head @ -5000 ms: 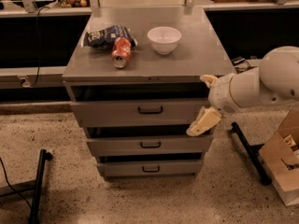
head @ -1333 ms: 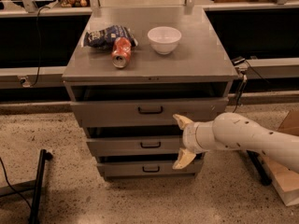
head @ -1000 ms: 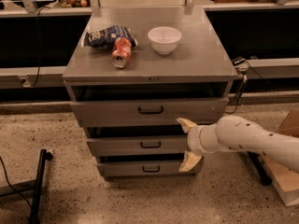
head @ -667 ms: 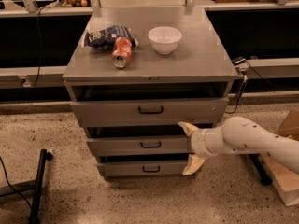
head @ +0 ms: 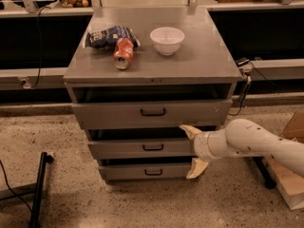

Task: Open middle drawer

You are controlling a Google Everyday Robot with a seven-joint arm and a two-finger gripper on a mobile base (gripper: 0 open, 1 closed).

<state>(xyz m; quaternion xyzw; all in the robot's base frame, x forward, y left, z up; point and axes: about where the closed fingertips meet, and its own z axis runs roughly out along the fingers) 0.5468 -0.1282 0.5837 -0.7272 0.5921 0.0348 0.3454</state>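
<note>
The grey cabinet has three stacked drawers. The middle drawer (head: 142, 147) is the mid-sized one with a small black bar handle (head: 153, 147), and it looks slightly out from the cabinet. My gripper (head: 193, 148) is at the drawer's right end, to the right of the handle. It is open: one cream fingertip (head: 186, 130) is above the drawer front and the other is below it, near the bottom drawer. The white arm (head: 256, 144) reaches in from the right.
The top drawer (head: 152, 113) and the bottom drawer (head: 149, 171) sit above and below. On the cabinet top (head: 204, 56) lie a blue chip bag (head: 107, 36), a red can (head: 123, 53) and a white bowl (head: 167, 40). A cardboard box (head: 292, 175) stands at right, a black stand leg (head: 39, 184) at left.
My gripper has come down from beside the top drawer to the middle drawer's right end, then drifted slightly right. The fingers stay spread. The drawers look unmoved.
</note>
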